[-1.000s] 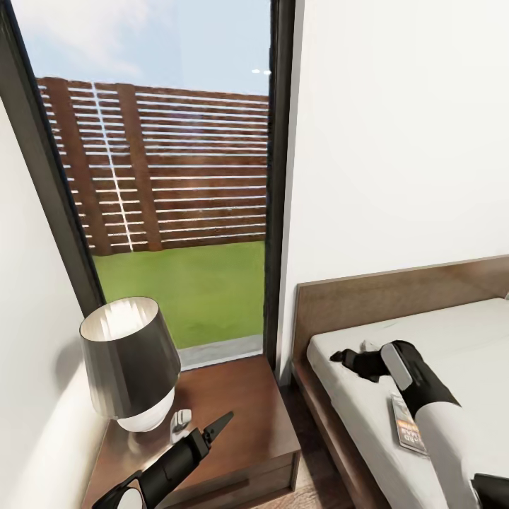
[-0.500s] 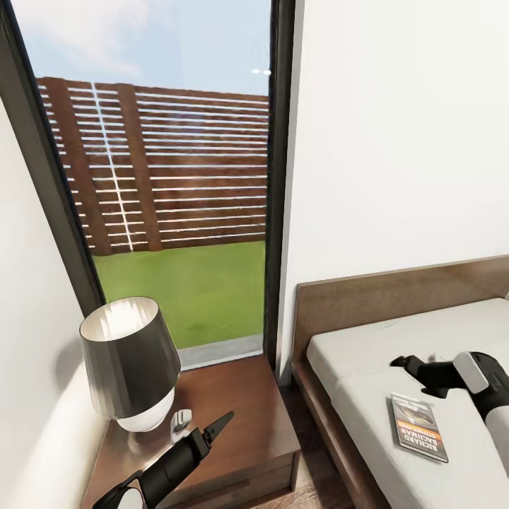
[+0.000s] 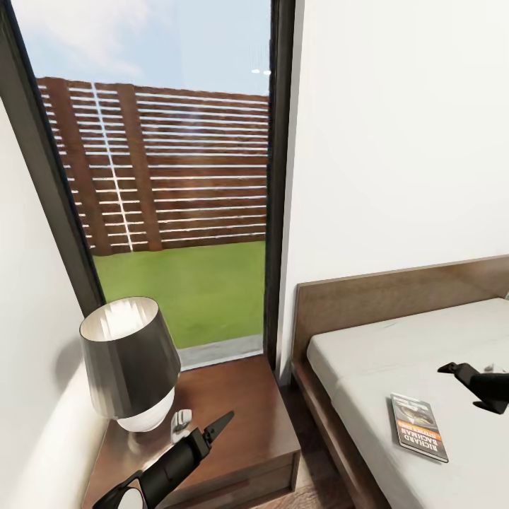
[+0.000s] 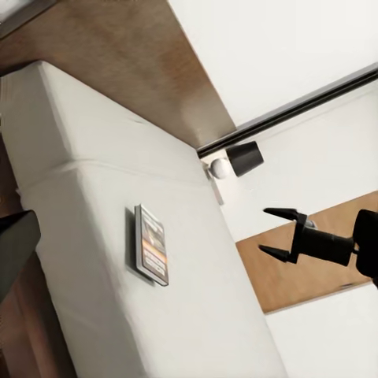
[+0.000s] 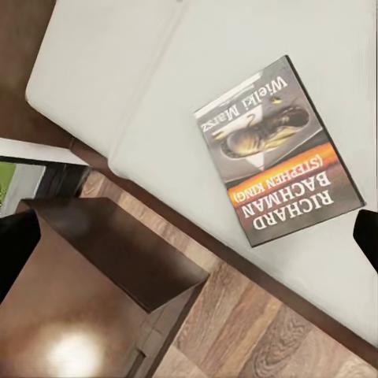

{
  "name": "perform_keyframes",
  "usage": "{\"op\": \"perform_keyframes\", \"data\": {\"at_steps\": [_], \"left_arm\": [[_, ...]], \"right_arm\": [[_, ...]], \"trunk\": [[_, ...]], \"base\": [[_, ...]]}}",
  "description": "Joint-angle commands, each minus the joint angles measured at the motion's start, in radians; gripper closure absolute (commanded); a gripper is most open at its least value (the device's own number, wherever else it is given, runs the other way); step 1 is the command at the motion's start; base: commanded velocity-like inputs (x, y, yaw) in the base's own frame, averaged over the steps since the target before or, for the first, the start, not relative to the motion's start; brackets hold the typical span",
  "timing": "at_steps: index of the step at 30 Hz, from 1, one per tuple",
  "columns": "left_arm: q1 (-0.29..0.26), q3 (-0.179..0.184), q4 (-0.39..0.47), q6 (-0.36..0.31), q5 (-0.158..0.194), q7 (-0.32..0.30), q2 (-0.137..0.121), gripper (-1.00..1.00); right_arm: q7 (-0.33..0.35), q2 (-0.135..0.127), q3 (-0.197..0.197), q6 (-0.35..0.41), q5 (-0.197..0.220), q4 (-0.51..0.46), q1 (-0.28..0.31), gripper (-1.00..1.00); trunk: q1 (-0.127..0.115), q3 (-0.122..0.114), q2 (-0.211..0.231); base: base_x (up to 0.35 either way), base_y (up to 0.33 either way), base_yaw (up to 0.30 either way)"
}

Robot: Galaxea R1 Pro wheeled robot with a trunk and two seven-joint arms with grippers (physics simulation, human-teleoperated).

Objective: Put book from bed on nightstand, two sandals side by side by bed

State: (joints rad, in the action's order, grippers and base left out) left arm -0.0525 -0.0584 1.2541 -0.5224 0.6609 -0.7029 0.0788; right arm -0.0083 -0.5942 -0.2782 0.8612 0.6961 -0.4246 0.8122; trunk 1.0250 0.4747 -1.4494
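The book [image 3: 418, 426] lies flat on the bed's pale mattress [image 3: 367, 353], near the edge that faces the nightstand [image 3: 244, 406]. My right gripper [image 3: 470, 387] hovers open over the mattress, to the right of the book and apart from it, with nothing in it. Its wrist view looks straight down on the book [image 5: 276, 150], the bed's edge and the nightstand [image 5: 102, 260]. My left gripper [image 3: 215, 426] is held over the nightstand's front, open and empty. The left wrist view shows the book [image 4: 150, 244] and the right gripper [image 4: 265, 231]. The sandals are out of view.
A grey-shaded lamp [image 3: 131, 360] stands on the nightstand's left half. A tall black-framed window [image 3: 279, 177] is behind it. The dark wood headboard [image 3: 396, 293] runs along the white wall. Wood-plank floor [image 5: 260, 331] separates the bed and nightstand.
My right arm has swung to the right across the bed, uncovering the book, which has stayed in place. The left arm has not moved.
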Motion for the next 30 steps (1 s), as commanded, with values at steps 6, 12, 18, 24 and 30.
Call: {"op": "perform_keyframes", "data": {"at_steps": [6, 12, 18, 24, 30], "left_arm": [[-0.001, -0.003, -0.001, -0.007, 0.005, 0.001, 0.001, -1.0], [-0.001, -0.002, -0.001, -0.007, 0.005, 0.002, 0.001, -1.0], [-0.001, -0.003, -0.001, -0.007, 0.005, 0.003, 0.001, -1.0], [-0.001, -0.002, -0.001, -0.007, 0.005, 0.004, 0.001, -1.0], [0.0, -0.002, -0.002, -0.007, 0.005, 0.004, 0.001, -1.0]], "right_arm": [[0.002, -0.007, -0.005, 0.002, 0.011, 0.003, 0.001, -1.0], [0.009, -0.004, -0.001, 0.002, 0.009, -0.002, 0.001, -1.0], [0.014, -0.002, 0.002, 0.001, 0.008, -0.005, 0.001, -1.0], [0.014, -0.001, 0.004, 0.001, 0.007, -0.007, 0.001, -1.0], [0.013, 0.001, 0.004, 0.0, 0.007, -0.01, 0.001, -1.0]], "trunk": [[0.0, 0.001, -0.001], [0.0, 0.001, -0.001], [0.0, 0.001, -0.001], [0.0, 0.001, -0.001], [0.0, 0.001, -0.001]], "base": [[0.0, 0.0, 0.0], [0.0, 0.0, 0.0], [0.0, 0.0, 0.0], [0.0, 0.0, 0.0], [0.0, 0.0, 0.0]]}}
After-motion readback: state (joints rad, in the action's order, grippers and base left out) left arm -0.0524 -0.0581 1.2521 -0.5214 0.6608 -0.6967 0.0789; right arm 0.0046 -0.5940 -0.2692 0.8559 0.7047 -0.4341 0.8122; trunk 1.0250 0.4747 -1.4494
